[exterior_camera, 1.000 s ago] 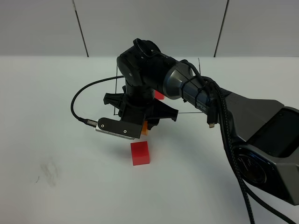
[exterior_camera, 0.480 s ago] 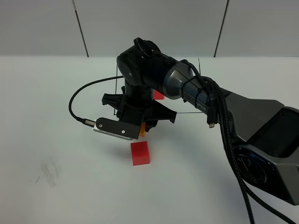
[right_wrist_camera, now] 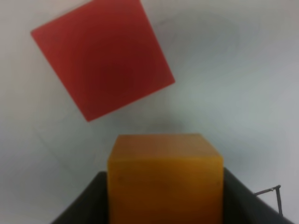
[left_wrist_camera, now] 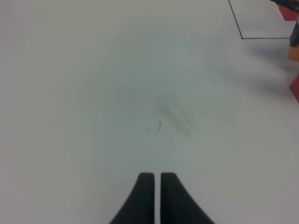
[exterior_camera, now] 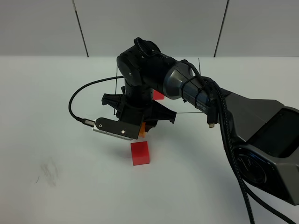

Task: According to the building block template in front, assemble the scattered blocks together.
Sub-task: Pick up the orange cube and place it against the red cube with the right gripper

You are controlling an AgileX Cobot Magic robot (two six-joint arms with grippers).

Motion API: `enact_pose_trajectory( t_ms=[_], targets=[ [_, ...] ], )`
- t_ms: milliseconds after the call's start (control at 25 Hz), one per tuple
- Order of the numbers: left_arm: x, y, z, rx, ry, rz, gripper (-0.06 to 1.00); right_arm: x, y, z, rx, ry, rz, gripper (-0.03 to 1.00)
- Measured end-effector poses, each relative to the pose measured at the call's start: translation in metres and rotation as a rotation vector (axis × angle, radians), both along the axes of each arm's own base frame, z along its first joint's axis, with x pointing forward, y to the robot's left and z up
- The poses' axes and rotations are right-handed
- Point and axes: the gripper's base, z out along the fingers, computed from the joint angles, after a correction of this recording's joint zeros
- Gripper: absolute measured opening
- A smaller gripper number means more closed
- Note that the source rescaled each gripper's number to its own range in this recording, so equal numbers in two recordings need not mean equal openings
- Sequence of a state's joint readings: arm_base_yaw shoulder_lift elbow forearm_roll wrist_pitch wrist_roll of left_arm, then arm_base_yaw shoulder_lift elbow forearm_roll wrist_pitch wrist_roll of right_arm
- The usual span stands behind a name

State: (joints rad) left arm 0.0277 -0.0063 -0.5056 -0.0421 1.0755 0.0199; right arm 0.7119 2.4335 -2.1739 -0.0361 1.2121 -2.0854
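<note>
My right gripper (exterior_camera: 143,129) reaches across the middle of the table and is shut on an orange block (exterior_camera: 142,132), held just above the surface. In the right wrist view the orange block (right_wrist_camera: 164,175) sits between the two dark fingers (right_wrist_camera: 86,198). A red block (exterior_camera: 140,153) lies loose on the table just in front of it, seen in the right wrist view as the red block (right_wrist_camera: 100,63) just past the orange one. The template's black frame (exterior_camera: 189,113) lies behind the arm. Only a red piece (exterior_camera: 159,95) of the template shows. My left gripper (left_wrist_camera: 156,179) is shut on nothing over bare table.
The right arm (exterior_camera: 196,91) and its cable (exterior_camera: 77,100) cover the table's centre. A faint scuff mark (exterior_camera: 49,170) sits at the front left. Grey wall panels (exterior_camera: 149,23) stand behind the white table (exterior_camera: 56,93).
My right gripper has shifted slightly to the left with the orange block in it. The red block and the left gripper have not moved.
</note>
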Motion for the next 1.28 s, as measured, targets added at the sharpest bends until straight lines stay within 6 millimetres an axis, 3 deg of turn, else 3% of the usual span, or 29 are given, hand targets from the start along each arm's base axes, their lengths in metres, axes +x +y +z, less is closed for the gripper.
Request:
enact_pose_trajectory(
  t_ms=[1280],
  targets=[
    [0.0000, 0.0000, 0.0000, 0.000, 0.000, 0.000, 0.00, 0.0024, -0.0026, 0.0004, -0.031, -0.027, 0.007, 0.51]
  ],
)
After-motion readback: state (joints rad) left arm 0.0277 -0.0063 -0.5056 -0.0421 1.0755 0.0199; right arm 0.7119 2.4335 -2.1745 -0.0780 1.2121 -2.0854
